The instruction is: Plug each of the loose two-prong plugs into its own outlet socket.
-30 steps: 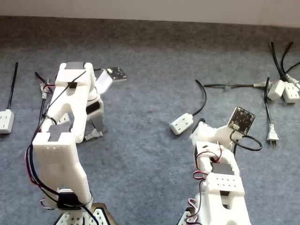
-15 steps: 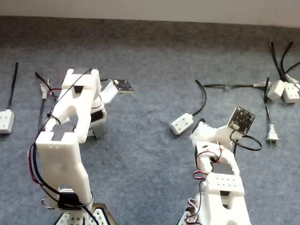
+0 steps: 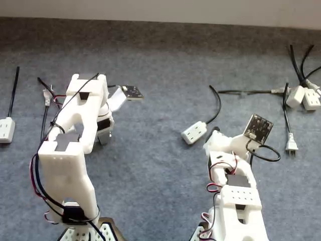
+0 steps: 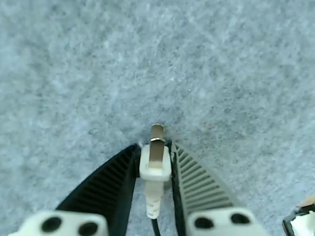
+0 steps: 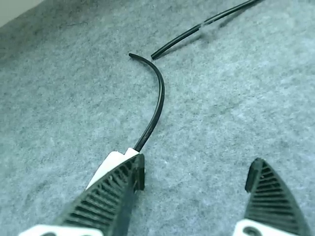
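Note:
My left gripper (image 4: 153, 147) is shut on a white two-prong plug (image 4: 155, 162), its prongs pointing away over the grey carpet; its black cord runs back between the fingers. In the high view this gripper (image 3: 104, 136) hangs low at the left of the mat. My right gripper (image 5: 197, 169) is open just above the carpet. A white outlet socket (image 5: 110, 164) with a black cord (image 5: 156, 105) lies against the outside of one finger. The same socket (image 3: 194, 132) lies mid-mat in the high view, just left of the right arm (image 3: 228, 145).
Another white socket (image 3: 6, 129) lies at the far left edge. Two more sockets (image 3: 303, 96) with black cables sit at the back right, and a loose plug (image 3: 291, 145) lies near them. Thin cables (image 3: 46, 100) trail behind the left arm.
The left arm has shifted only a little, and its gripper has just closed on the plug. The right arm has not moved.

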Controlling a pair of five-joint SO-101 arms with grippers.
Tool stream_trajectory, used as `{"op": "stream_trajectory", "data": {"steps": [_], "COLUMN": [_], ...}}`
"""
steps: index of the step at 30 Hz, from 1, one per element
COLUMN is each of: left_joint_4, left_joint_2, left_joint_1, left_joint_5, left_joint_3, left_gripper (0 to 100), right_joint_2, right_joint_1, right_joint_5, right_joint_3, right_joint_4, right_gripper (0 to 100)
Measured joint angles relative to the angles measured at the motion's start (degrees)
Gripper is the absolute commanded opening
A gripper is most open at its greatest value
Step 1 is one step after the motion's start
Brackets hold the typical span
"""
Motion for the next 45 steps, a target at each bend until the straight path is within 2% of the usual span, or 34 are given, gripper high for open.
{"op": "stream_trajectory", "data": {"steps": [3, 7, 11, 17, 25, 31, 37, 45], "left_joint_4": [0.1, 3.9, 9.8, 11.0, 9.9, -0.6, -2.1, -1.1], "left_joint_2": [0.0, 0.4, 0.5, 0.5, 0.7, 0.6, 0.4, 0.4], "left_joint_1": [0.4, 5.4, 14.1, 27.7, 36.7, 36.6, 33.5, 31.2], "left_joint_5": [0.1, 0.1, 2.9, 10.5, 12.5, 12.4, 12.3, 12.2], "left_joint_3": [-0.3, -4.4, -10.5, -18.2, -11.8, -4.6, -3.1, -2.9], "left_gripper": [1, 1, 1, 1, 1, 1, 13, 12], "right_joint_2": [0.0, 0.0, 0.0, 0.0, 0.0, 0.0, 0.0, 0.0], "right_joint_1": [0.0, 0.0, 0.0, 0.0, 0.0, -0.1, -0.1, 0.0], "right_joint_5": [0.0, 0.0, 0.0, 0.0, 0.0, 0.1, 0.1, 0.1], "right_joint_3": [0.0, 0.0, 0.0, 0.0, 0.1, 0.5, 0.4, 0.4], "right_joint_4": [0.0, 0.0, 0.0, 0.0, 0.0, 0.0, 0.0, 0.0], "right_gripper": [32.9, 32.9, 32.9, 32.9, 32.9, 32.9, 32.9, 32.9]}}
